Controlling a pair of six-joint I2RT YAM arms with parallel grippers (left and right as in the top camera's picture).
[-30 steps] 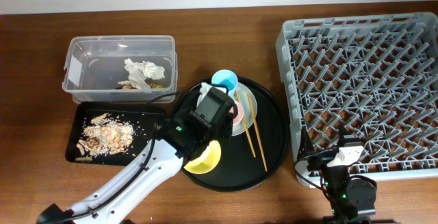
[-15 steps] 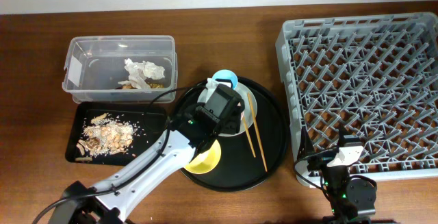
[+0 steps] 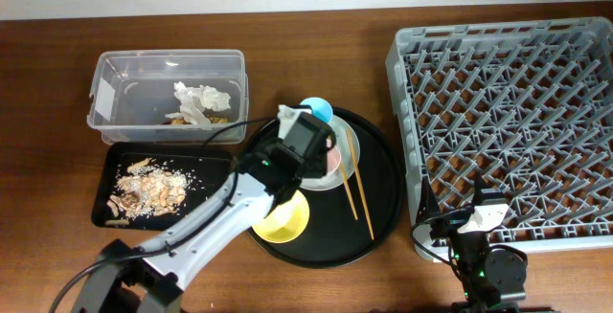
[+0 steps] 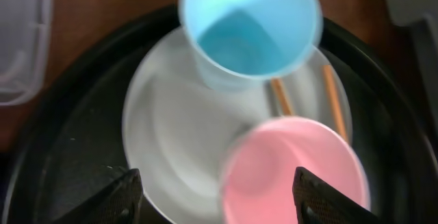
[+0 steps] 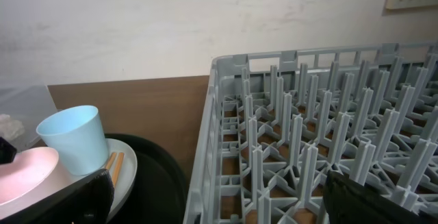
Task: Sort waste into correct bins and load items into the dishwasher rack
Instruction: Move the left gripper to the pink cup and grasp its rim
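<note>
Left gripper (image 4: 217, 195), jaws spread apart, has been advanced toward 12 o'clock and is poised over the pink cup (image 4: 294, 169) on the plate (image 4: 171, 128); a grasp is judged imminent. Right gripper (image 5: 219, 207) is held parted, idle.

Plate (image 4: 171, 135) on round tray (image 3: 383, 198), rack (image 3: 508, 112) right, tub (image 3: 134, 98) left behind scrap tray (image 3: 211, 174)

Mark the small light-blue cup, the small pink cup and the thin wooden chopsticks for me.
small light-blue cup (image 4: 248, 33), left wrist view, its inside
small pink cup (image 4: 294, 166), left wrist view, its inside
thin wooden chopsticks (image 4: 332, 101), left wrist view, right stick's shaft
</note>
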